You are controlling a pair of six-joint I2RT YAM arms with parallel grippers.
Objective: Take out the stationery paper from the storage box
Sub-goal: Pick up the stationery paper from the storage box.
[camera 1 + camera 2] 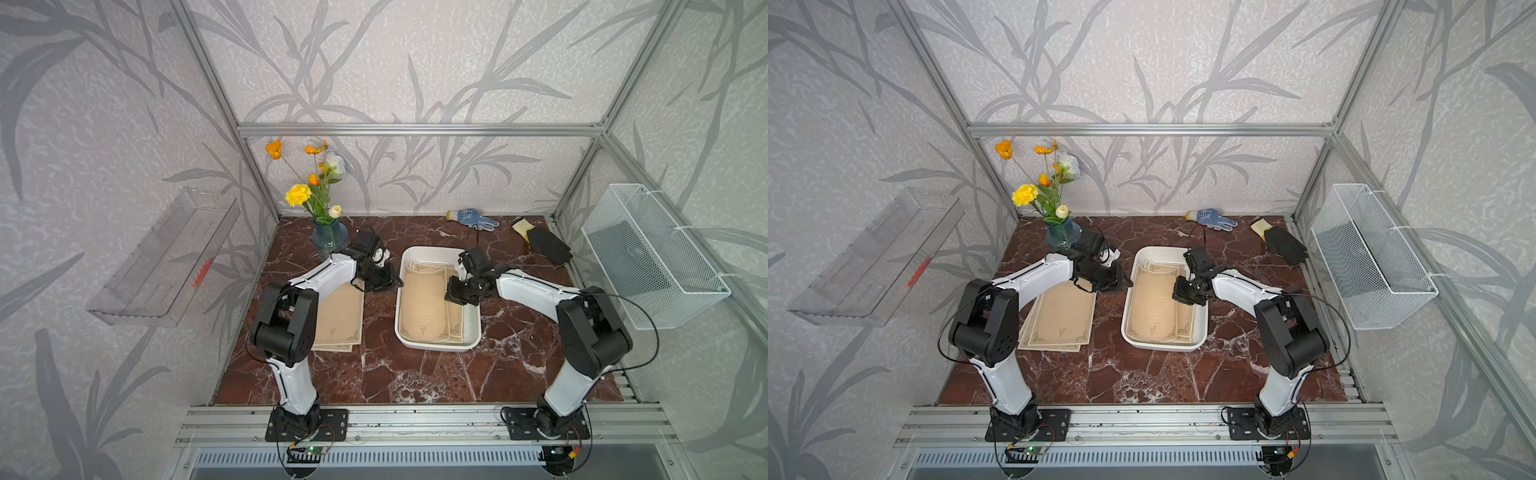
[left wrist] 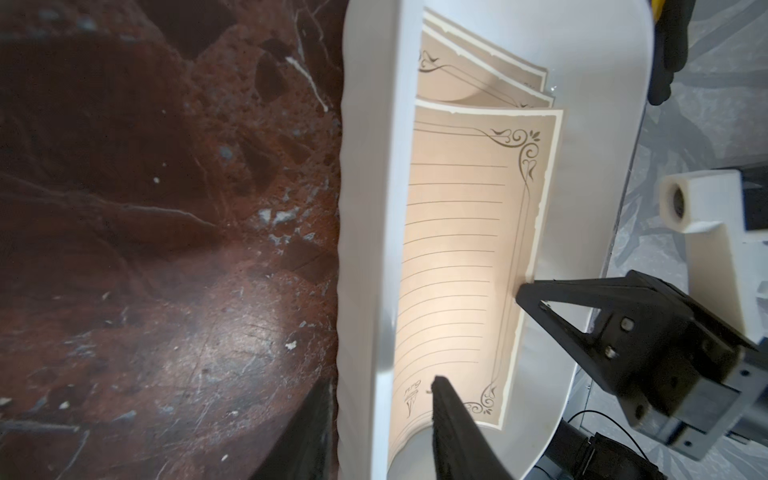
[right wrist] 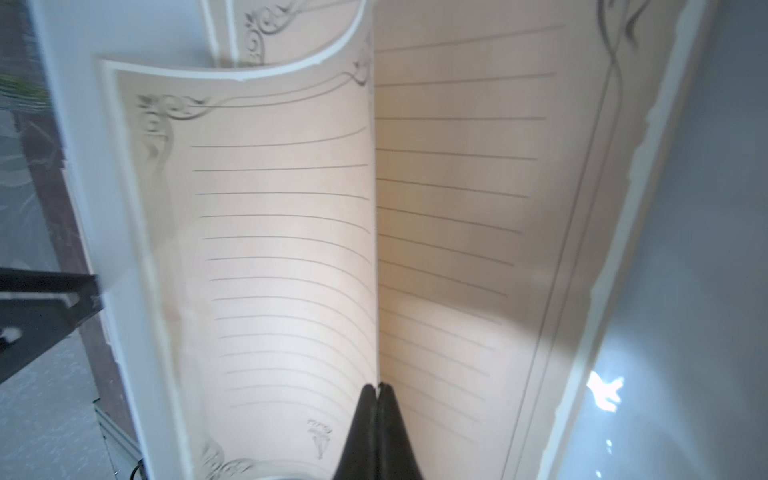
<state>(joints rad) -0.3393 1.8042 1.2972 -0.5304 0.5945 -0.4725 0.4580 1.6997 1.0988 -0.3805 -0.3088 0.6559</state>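
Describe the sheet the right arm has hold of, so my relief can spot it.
Start at the dark red marble tabletop, then the shallow white plastic storage box at its centre. Inside, yours is the topmost tan ruled stationery sheet. Unlike the flat sheets beneath, it bows upward, one long edge pinched by the shut fingers of the right gripper.

Nothing legible anywhere — no brand, label or number. Only a small script-like emblem (image 2: 414,397) printed at the foot of the top stationery paper (image 2: 457,257) — too blurred to read.
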